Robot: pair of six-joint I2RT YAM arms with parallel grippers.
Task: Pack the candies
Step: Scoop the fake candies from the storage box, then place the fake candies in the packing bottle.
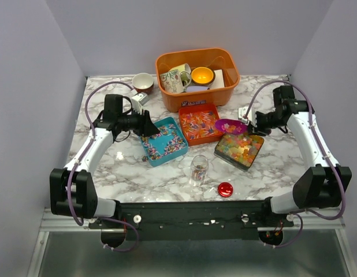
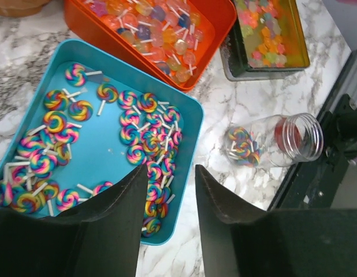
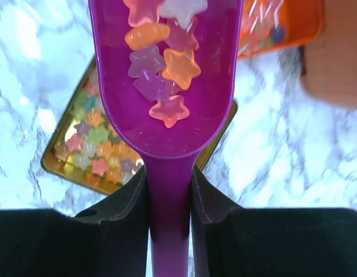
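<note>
At table centre, jar (image 1: 199,168) holds few candies (image 2: 243,147) (blue tray (image 2: 103,161) largely full); right gripper (image 3: 170,173) clamps loaded scoop (image 3: 210,115), left gripper (image 2: 171,173) parted, empty.

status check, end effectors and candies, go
Left end effector open, empty, over blue tray. Right end effector shut on purple scoop, star candies aboard. Jar open, nothing blocking it.

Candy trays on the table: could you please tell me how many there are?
3: the teal tray left of centre, the orange tray in the middle just behind it, and the dark tin to the right. None appears to be hidden.
</note>
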